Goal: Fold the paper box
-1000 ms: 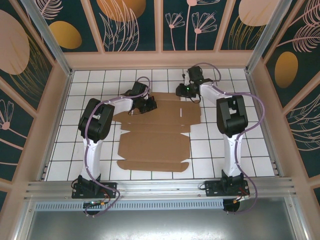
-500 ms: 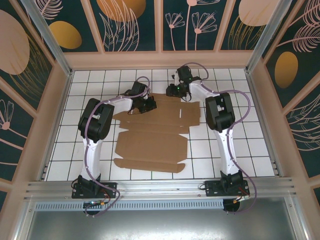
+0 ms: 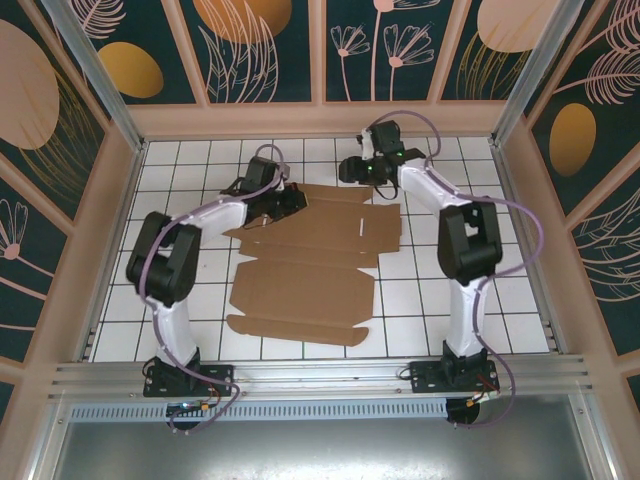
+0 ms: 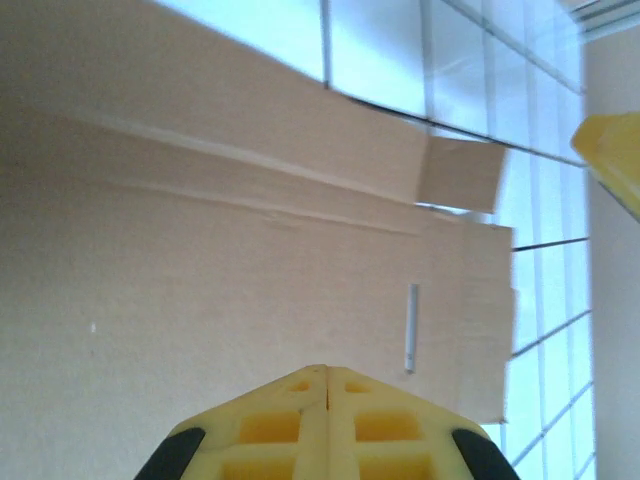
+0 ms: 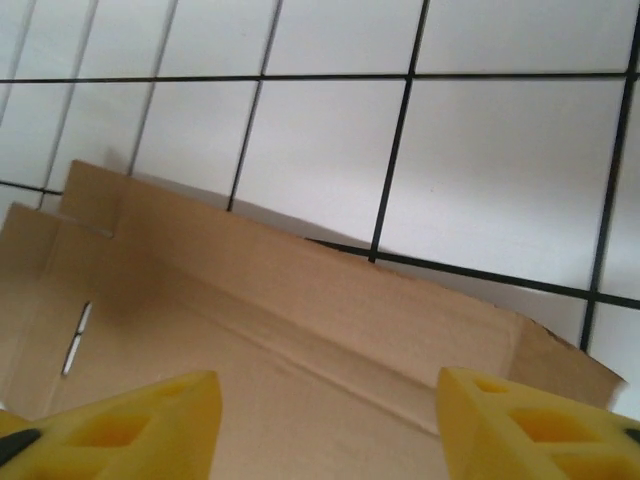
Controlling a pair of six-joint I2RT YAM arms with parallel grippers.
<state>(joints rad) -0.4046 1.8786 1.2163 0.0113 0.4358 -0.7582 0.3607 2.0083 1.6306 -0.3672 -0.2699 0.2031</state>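
Paper box (image 3: 305, 270) lies flat on table (image 3: 430, 300): light, stiff sheet, likely to slide. Far-edge flap (image 5: 330, 285) looks best hold. Left gripper (image 4: 328, 374) closed, empty; right gripper (image 5: 325, 400) spread above flap.

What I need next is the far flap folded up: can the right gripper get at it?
Probably yes: the right gripper hangs open over the far flap of the paper box, nothing between them.

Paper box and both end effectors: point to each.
Paper box (image 3: 305, 285), top view, middle panel.
Left end effector (image 4: 327, 372), left wrist view, where shut fingertips meet.
Right end effector (image 5: 325, 395), right wrist view, between open fingertips.
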